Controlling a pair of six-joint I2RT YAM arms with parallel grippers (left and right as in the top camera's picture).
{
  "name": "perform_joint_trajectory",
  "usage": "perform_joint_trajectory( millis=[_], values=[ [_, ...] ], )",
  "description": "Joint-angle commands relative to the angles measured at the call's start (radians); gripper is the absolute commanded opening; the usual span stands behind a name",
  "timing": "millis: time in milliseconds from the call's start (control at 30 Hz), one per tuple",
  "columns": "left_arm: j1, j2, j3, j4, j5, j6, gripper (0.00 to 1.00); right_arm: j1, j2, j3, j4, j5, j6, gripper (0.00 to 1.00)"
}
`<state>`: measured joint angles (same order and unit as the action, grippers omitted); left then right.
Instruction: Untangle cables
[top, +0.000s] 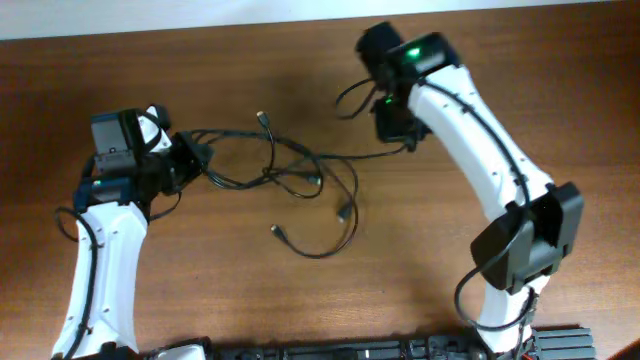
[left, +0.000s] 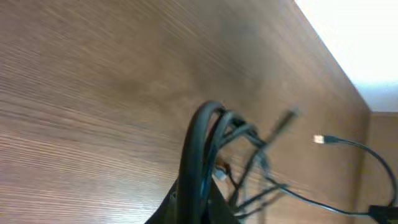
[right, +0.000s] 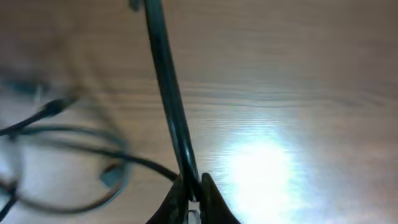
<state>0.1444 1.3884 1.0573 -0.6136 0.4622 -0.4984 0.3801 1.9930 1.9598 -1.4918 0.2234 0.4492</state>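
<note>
Counter (top: 300, 300): bare wood. The cables (top: 290, 172) hang in the air between the two arms, a loose knot of thin black loops with one bigger loop sagging toward the near edge.

Left tool (top: 192, 160): clamped shut on several strands at once, at the knot's left end (its wrist view shows a bunch of them arching out from between the fingers). Right tool (top: 396, 128): pinched shut on one strand at the right end, which runs back toward the knot.

Risks as I read them:
- Both ends are gripped. Pulling the arms apart likely cinches the knot instead of opening it, because the left grip locks several cords together.
- Lifting on the left drags the whole bundle, so nothing separates.
- The right strand is thin and sits near the fingertips. A hard tug could slip it out, or whip it.
- The big near loop can catch the others if it swings.
- Far plug (top: 262, 119) and middle plug (top: 343, 212) hang free beside loops. Either could hook through a loop while being drawn past it and jam there.
</note>
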Motion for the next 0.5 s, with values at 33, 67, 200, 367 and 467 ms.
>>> perform_joint_trajectory(
  millis=[33, 67, 200, 367, 467],
  values=[
    [0.016, -0.02, 0.005, 0.007, -0.056, 0.044, 0.0, -0.147, 0.01, 0.002, -0.033, -0.068, -0.02, 0.44],
    [0.013, -0.02, 0.005, 0.019, -0.003, 0.045, 0.0, -0.155, 0.01, 0.002, -0.016, -0.217, -0.147, 0.46],
    [-0.023, -0.02, 0.005, 0.164, 0.32, 0.044, 0.0, -0.056, 0.01, 0.002, 0.016, -0.652, -0.595, 0.5],
    [-0.086, -0.02, 0.005, 0.442, 0.627, 0.04, 0.0, 0.149, 0.01, 0.002, 0.119, -0.661, -0.636, 0.56],
    [-0.093, -0.02, 0.005, 0.539, 0.757, 0.027, 0.0, 0.211, 0.01, 0.002, 0.185, -0.657, -0.636, 0.56]
  ],
)
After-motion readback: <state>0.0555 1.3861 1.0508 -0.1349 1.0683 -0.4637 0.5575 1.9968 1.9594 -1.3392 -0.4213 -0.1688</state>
